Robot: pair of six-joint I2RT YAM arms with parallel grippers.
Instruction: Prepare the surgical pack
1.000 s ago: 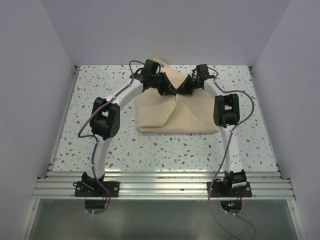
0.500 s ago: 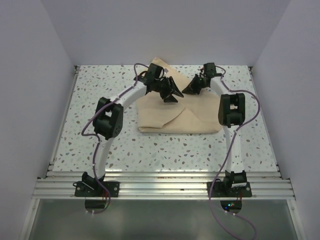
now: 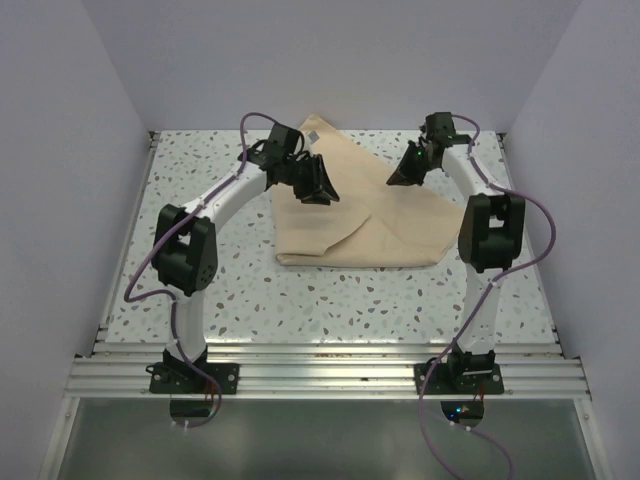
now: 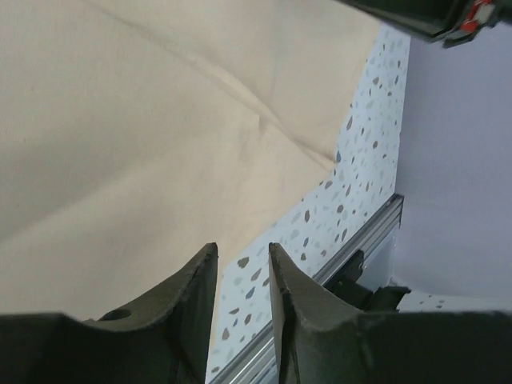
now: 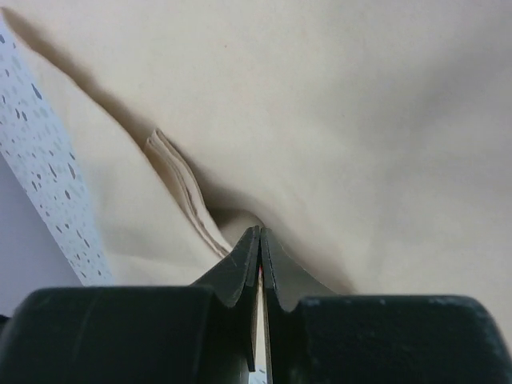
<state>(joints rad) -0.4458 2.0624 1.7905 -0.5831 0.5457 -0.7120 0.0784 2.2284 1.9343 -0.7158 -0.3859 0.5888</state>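
Item: surgical pack [image 3: 350,225], far-centre on the table [image 3: 200,290], partly folded.
I log the left claw [image 4: 242,256] open and empty, and the right claw [image 5: 259,234] closed, holding nothing above the pack. Folding looks unfinished.

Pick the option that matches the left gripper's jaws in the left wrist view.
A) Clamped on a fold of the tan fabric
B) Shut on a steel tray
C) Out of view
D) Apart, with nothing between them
D: the left gripper has its jaws apart, and only the edge of the surgical pack and the speckled table show through the gap, lying below the jaws rather than between them.
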